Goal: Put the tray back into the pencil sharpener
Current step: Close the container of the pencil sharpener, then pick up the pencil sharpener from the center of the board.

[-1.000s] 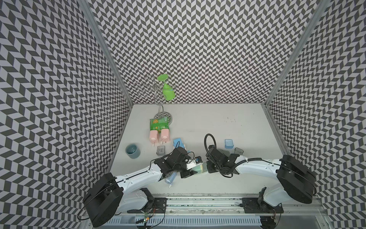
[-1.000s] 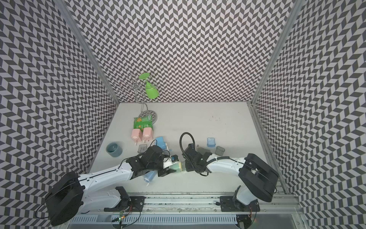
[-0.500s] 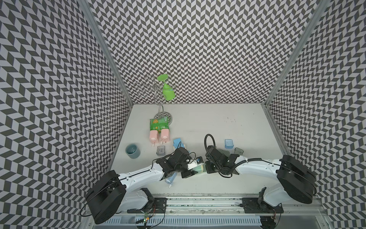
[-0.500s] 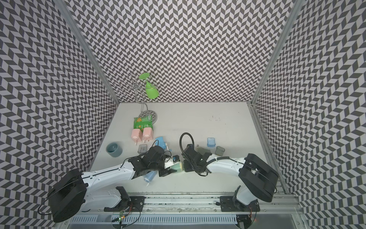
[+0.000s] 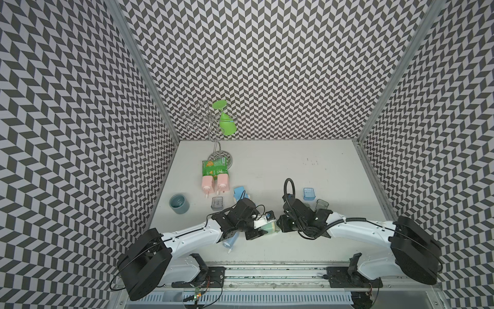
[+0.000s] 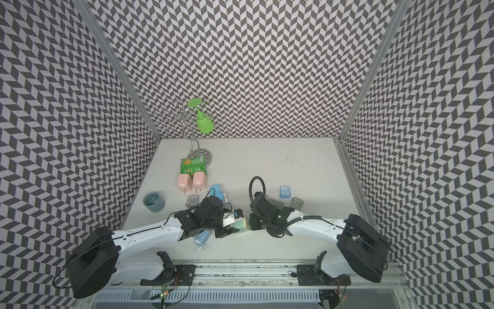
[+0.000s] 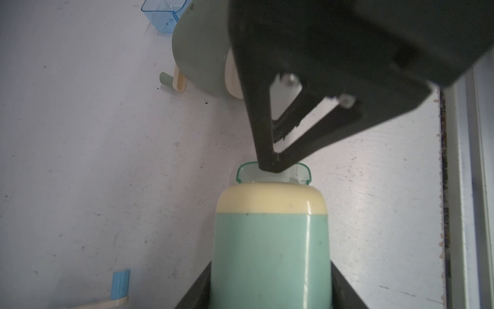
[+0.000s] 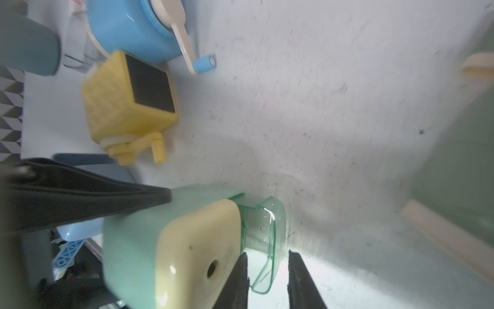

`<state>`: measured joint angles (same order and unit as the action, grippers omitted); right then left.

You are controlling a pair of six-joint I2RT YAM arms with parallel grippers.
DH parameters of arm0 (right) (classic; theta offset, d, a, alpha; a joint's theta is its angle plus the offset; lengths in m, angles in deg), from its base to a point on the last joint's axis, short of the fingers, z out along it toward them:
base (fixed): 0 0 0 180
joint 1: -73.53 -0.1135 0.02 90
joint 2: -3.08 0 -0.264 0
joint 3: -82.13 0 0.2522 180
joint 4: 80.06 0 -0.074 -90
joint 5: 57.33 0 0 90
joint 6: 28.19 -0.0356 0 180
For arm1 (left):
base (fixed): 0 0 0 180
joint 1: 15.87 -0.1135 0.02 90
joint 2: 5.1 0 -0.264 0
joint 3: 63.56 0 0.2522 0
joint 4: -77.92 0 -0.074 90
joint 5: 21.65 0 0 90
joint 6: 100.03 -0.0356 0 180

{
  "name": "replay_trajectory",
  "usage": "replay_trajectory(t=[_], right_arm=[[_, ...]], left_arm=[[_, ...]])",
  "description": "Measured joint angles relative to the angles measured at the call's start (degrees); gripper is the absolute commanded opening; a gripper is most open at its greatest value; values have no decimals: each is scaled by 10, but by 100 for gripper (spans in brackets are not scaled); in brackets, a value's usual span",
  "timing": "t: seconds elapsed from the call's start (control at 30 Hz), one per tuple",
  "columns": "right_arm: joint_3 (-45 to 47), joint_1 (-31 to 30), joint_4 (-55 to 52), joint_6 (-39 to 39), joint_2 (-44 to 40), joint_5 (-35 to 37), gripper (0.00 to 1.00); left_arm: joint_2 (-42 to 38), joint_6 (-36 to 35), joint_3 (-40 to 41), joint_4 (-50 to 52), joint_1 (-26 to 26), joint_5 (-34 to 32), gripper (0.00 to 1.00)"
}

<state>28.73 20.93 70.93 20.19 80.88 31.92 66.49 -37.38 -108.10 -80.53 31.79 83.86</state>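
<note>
Insertion step is judged under way: the pencil sharpener (image 7: 271, 240) is clamped by the left pincer (image 7: 271, 290), the tray (image 8: 270, 227) is seated part-way in its cream-faced end and loosely straddled by the slightly spread right pincer (image 8: 267, 254), so a straight push home is judged needed.

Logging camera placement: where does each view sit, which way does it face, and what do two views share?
Top views: high above the front rail, facing down toward the back wall; left arm and right arm meet at the pencil sharpener.
Left wrist: on the left arm, looking along the left gripper clamped on the sharpener; the right gripper shows at the tray.
Right wrist: looking along the right gripper's parted fingers at the tray's end; one left finger shows.
Shared: both wrist views show the tray sticking partly out.
</note>
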Motion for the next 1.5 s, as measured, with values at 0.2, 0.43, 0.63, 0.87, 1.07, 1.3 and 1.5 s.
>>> replay_trajectory(t=[0.2,0.43,0.63,0.87,1.07,1.3,1.5], right_arm=[[23,15,5,2,-12,19,22],[45,15,35,14,44,-16,19],[51,15,84,22,52,-65,19],[69,15,127,25,67,-107,19],[77,15,156,24,74,-130,19],[82,17,171,21,77,-146,20],[84,17,163,20,64,-137,27]], left_arm=[[2,0,0,-3,0,1,40],[3,0,-1,-3,0,3,40],[5,0,-2,-4,0,6,40],[7,0,-3,-5,0,7,39],[8,0,-3,-5,0,7,39],[8,0,-3,-5,0,7,39],[8,0,-4,-5,0,8,46]])
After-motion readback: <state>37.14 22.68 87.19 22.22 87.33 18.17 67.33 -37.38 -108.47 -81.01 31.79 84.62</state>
